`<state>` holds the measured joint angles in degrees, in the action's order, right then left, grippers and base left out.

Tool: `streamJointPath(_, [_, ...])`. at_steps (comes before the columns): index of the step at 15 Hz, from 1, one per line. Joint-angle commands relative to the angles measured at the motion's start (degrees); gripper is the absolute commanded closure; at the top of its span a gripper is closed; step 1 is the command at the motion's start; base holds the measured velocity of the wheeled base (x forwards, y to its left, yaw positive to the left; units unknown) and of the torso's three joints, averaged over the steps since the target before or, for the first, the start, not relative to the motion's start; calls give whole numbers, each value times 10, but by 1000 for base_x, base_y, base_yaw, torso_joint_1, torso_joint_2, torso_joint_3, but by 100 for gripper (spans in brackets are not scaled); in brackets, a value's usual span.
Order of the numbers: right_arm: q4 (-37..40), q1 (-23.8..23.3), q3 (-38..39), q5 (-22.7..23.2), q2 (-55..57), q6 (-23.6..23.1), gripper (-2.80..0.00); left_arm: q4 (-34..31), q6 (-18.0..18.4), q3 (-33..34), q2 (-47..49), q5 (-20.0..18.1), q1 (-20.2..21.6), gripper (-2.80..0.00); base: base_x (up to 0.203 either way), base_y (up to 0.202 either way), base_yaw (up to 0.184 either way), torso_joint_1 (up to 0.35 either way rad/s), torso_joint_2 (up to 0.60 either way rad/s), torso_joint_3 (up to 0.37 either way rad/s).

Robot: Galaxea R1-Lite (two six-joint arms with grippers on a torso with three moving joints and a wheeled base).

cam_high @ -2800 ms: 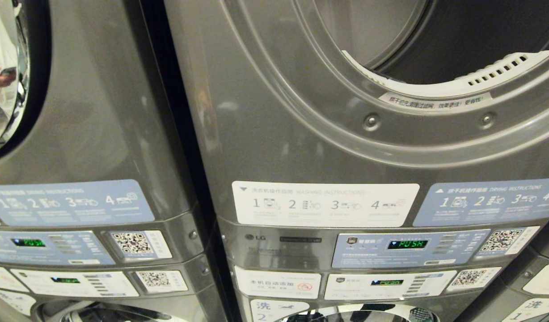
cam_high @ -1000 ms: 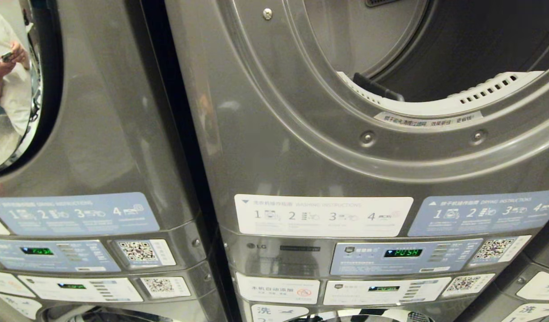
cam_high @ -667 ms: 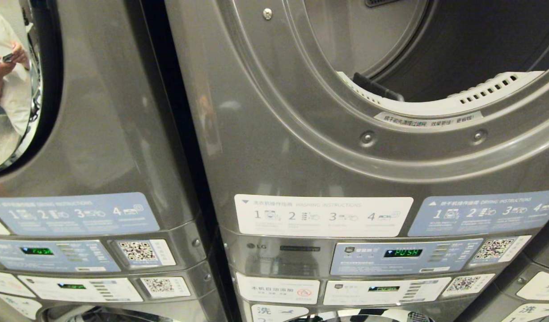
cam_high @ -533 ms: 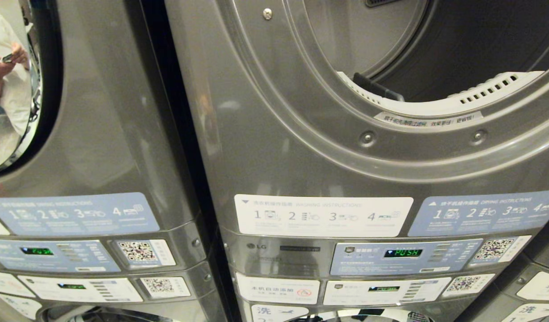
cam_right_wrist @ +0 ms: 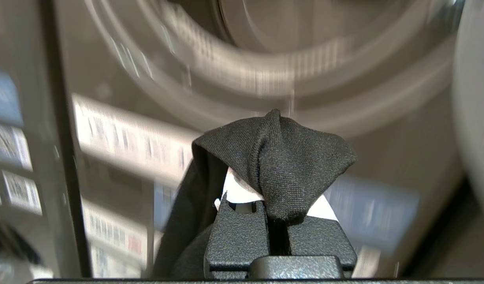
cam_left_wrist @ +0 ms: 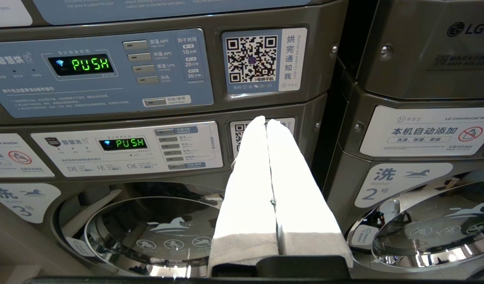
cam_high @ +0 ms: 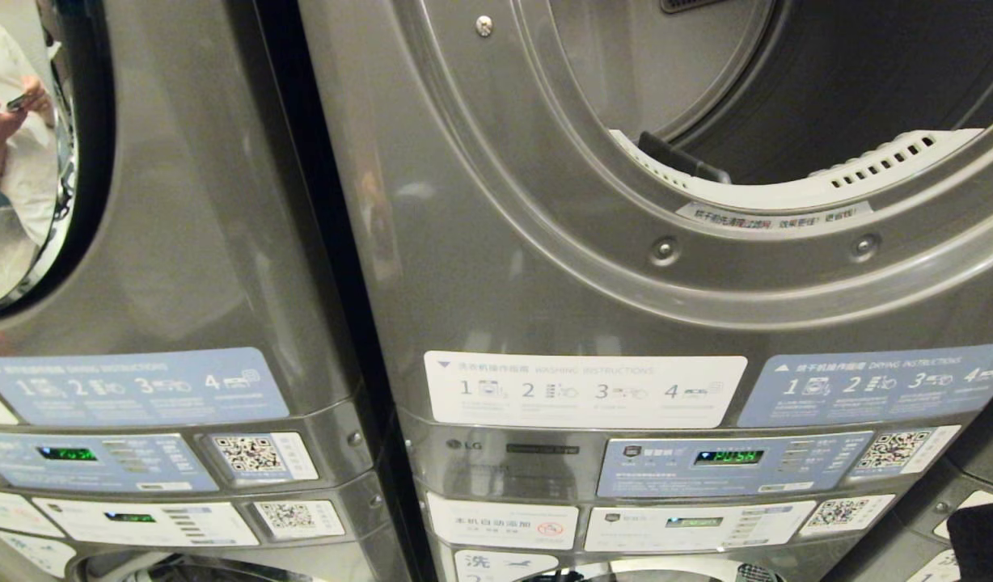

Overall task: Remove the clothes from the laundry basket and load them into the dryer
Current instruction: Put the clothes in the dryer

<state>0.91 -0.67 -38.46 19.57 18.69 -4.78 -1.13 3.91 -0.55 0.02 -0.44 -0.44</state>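
A black garment [cam_right_wrist: 273, 157] is pinched between the clenched fingers of the right hand [cam_right_wrist: 277, 185], its knit fabric bunched over the fingertips and trailing down past the hand toward 7 o'clock in the right wrist view. Behind it, blurred, the round opening of the dryer [cam_right_wrist: 265, 71] is seen at 12 o'clock. In the head view a dark patch, probably the same garment, shows at the frame's 4 o'clock corner [cam_high: 982, 537], below the dryer's open drum [cam_high: 828, 89], which fills the 1 o'clock part of the frame. The drum's white perforated lint guard [cam_high: 796, 190] lines the lower rim of the opening. The left hand [cam_left_wrist: 267, 122] is held with its two white fingers [cam_left_wrist: 250, 189] pressed together, nothing between them, facing the control panels [cam_left_wrist: 100, 75] of the neighbouring stacked machine, where green "PUSH" readouts [cam_left_wrist: 90, 64] are lit. A person's reflection [cam_high: 15, 121] is seen in the glass door at 10 o'clock of the head view.
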Motion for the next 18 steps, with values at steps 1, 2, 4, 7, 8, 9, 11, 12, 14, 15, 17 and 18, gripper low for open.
streamJointPath(1, [0, 0, -107, 12, 118, -4, 0, 0, 0, 0, 0, 0, 0, 0, 0, 0, 0, 0, 0, 0])
streamJointPath(2, [-1, 0, -155, 18, 156, -9, 0, 0, 0, 0, 0, 0, 0, 0, 0, 0, 0, 0, 0, 0])
streamJointPath(4, [-4, 0, -240, 25, 218, -15, 0, 0, 0, 0, 0, 0, 0, 0, 0, 0, 0, 0, 0, 0])
streamJointPath(7, [-15, 0, -338, 28, 299, -18, 0, 0, 0, -1, 0, 0, 0, 0, 0, 0, 0, 0, 0, 0])
streamJointPath(8, [-23, 0, -364, 28, 324, -19, 0, 0, 0, 0, 0, 0, 0, 0, 0, 0, 0, 0, 0, 0])
streamJointPath(9, [-37, 0, -381, 27, 345, -21, 0, 0, -1, 0, 0, 0, 0, 0, 0, 0, 0, 0, 0, 0])
streamJointPath(11, [-87, 0, -419, 23, 395, -23, 0, 0, -3, 0, 0, 1, 0, 0, 0, 0, 0, 0, 0, 0])
streamJointPath(12, [-111, 0, -441, 18, 420, -27, 0, 0, -3, 0, 0, 1, 0, 0, 0, 0, 0, 0, 0, 0])
streamJointPath(14, [-183, 0, -498, -16, 482, -37, 0, 0, -3, -1, 0, 0, 0, 0, 0, 0, 0, 0, 0, 0])
streamJointPath(15, [-215, 1, -529, -35, 508, -39, 0, 0, -3, -1, 0, 0, 0, 0, 0, 0, 0, 0, 0, 0])
streamJointPath(17, [-258, 2, -601, -68, 558, -41, 0, 0, -3, -1, 0, 0, 0, 0, 0, 0, 0, 0, 0, 0])
streamJointPath(18, [-266, 9, -632, -78, 578, -42, 0, 0, -3, -1, 0, 0, 0, 0, 0, 0, 0, 0, 0, 0])
